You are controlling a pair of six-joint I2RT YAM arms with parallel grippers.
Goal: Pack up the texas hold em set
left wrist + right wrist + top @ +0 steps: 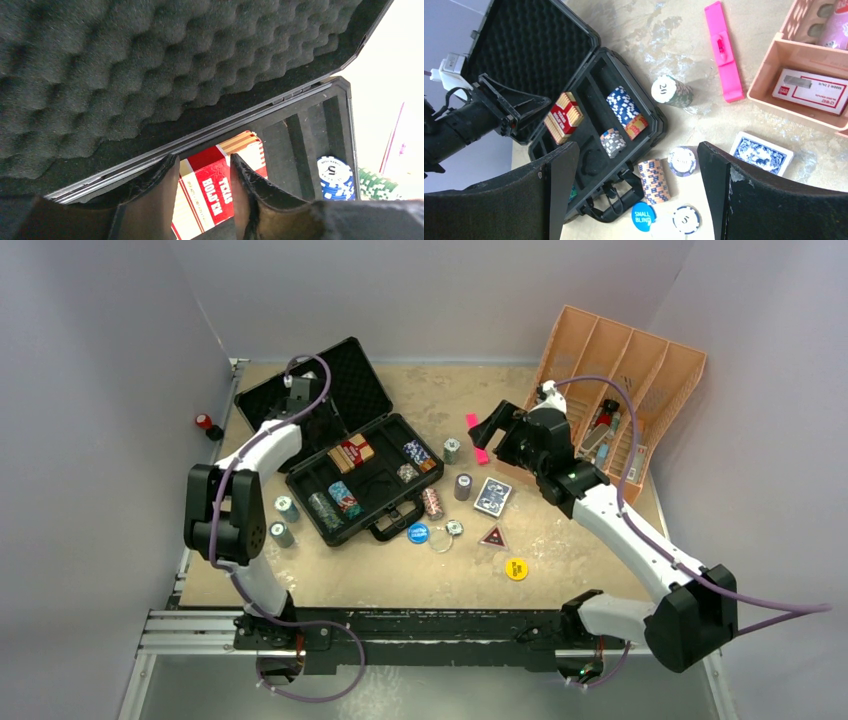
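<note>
The black case (385,523) lies open at centre left, its foam lid (310,390) tilted back. In it are a red card deck (352,452) and several chip stacks (412,453). My left gripper (302,412) hovers over the lid's hinge, open and empty. In the left wrist view (202,162) the red deck (215,185) shows between its fingers, below them. My right gripper (488,436) is open and empty above the table. In the right wrist view (636,150) a brown chip stack (654,181) and a purple stack (681,161) lie below it. A blue deck (493,496) lies on the table.
Loose chip stacks (287,507) stand left of the case, and others (452,449) to its right. A blue disc (419,533), a triangular marker (492,536) and a yellow disc (516,568) lie in front. A pink marker (477,438) lies by the orange tray (620,390).
</note>
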